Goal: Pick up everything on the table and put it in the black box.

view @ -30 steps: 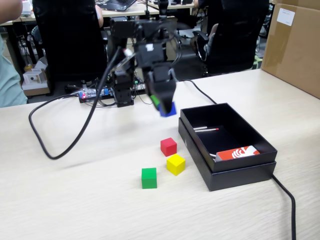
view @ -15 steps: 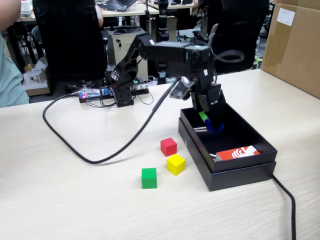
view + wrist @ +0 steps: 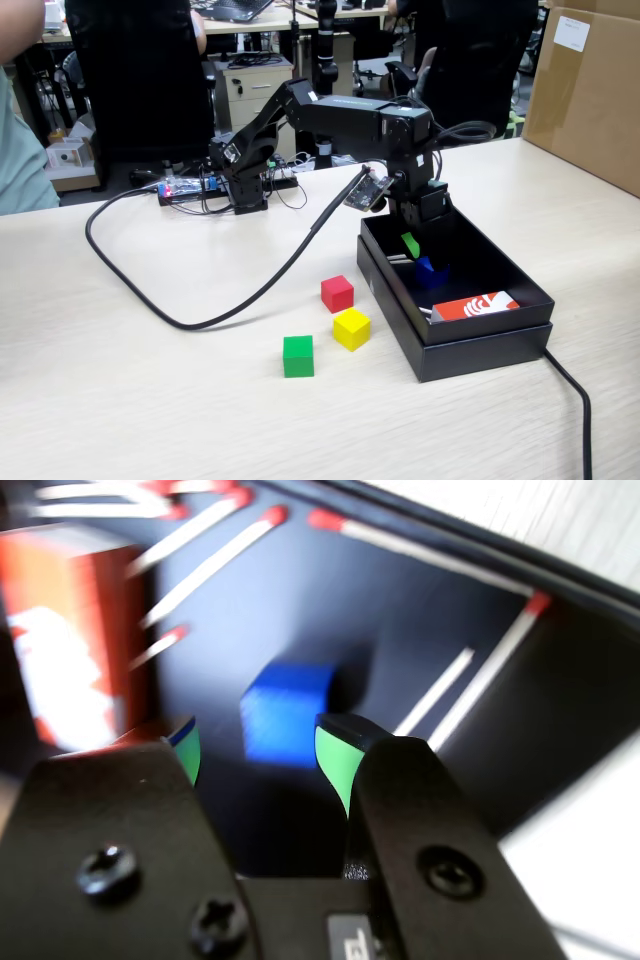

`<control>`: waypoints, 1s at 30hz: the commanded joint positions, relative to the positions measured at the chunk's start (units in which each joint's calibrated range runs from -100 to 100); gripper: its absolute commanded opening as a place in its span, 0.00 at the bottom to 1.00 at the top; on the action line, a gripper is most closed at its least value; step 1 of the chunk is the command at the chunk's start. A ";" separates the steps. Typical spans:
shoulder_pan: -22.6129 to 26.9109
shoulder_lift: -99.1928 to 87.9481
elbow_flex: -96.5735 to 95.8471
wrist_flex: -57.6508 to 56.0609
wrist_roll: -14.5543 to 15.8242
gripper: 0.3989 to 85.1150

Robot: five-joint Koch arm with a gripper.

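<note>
Tool (image 3: 258,755) spread open over the black box (image 3: 480,345), blue cube (image 3: 285,713) loose on its floor: drop step. Next: fetch red cube (image 3: 337,293), nearest on the tabletop (image 3: 150,400).

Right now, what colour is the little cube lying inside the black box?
Blue. The cube shows best in the wrist view, just beyond the gripper.

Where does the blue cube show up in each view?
Fixed view: blue cube lies inside the black box, right of centre, below the gripper.
Wrist view: blue cube sits mid-frame on the box floor, just beyond the open green-padded jaws.
Shared landmark: the orange-and-white card in the box.
</note>
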 commanded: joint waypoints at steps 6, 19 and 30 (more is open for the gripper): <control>-4.05 -42.30 -13.24 -1.00 -3.08 0.42; -9.96 -51.60 -39.80 0.73 -5.67 0.51; -11.18 -23.83 -27.38 2.63 -5.57 0.51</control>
